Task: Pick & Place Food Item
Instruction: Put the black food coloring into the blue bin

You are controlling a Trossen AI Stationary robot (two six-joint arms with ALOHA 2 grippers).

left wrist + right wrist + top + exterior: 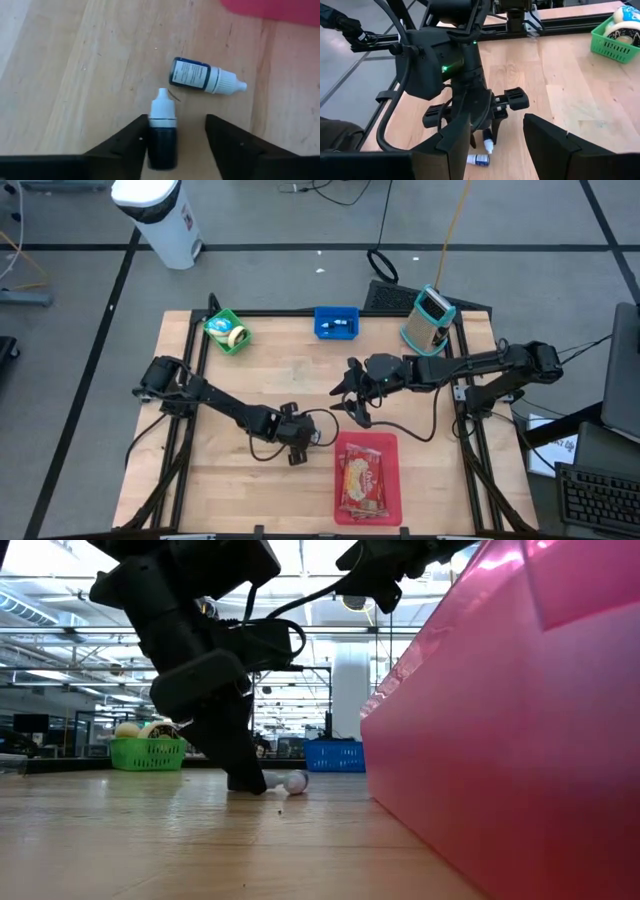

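Two small dark dropper bottles with white caps lie on the wooden table beside the red tray (390,445). One bottle (162,137) lies between the fingers of my left gripper (182,142), close against one finger. The other bottle (206,80) lies just beyond the fingertips. My left gripper (296,450) is open, low over the table and slanting down. A food packet (363,480) lies flat in the tray. My right gripper (352,395) hangs open above the table with nothing between its fingers, behind the tray. My left gripper has the nearer bottle's dark body (159,147) right beside one finger (140,137); I cannot tell whether they touch. The other finger stands clear of it. The bottle lies on its side on the table, along the fingers, cap pointing away from the wrist.
A green basket (228,331) with tape rolls stands at the far left and a blue bin (336,322) at the far middle. A teal and grey device (430,320) stands at the far right. The red tray's wall (500,740) is close to my left gripper.
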